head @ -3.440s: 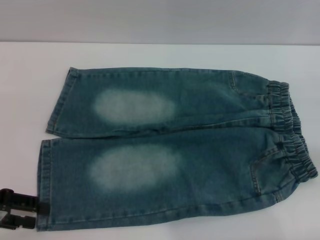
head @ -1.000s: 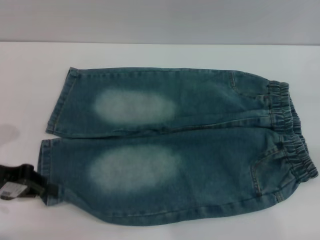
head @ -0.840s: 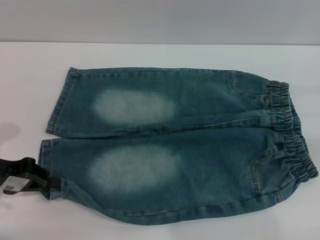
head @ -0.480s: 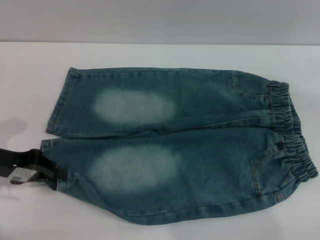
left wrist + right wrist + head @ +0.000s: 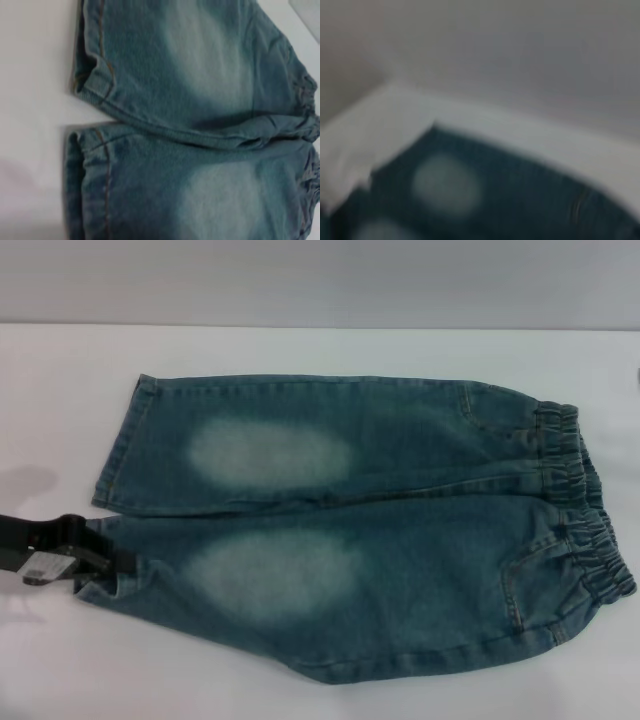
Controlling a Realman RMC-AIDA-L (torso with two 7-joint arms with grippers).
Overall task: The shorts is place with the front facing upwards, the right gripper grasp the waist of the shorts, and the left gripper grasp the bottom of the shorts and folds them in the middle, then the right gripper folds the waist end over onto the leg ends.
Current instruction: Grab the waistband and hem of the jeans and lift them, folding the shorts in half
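Observation:
Blue denim shorts lie front up on the white table, with the elastic waist to the right and the leg ends to the left. My left gripper is shut on the hem of the near leg and holds that corner lifted and drawn inward. The far leg's hem lies flat. Both leg hems fill the left wrist view, where no fingers show. The right wrist view shows the shorts blurred, from above and to the side. The right gripper itself is out of view.
The white table surface runs around the shorts on all sides. A grey wall stands behind the table's far edge.
My left gripper has closed on the near leg's hem and carried it up and toward the far leg. The near-left corner of the shorts has pulled away from the front edge.

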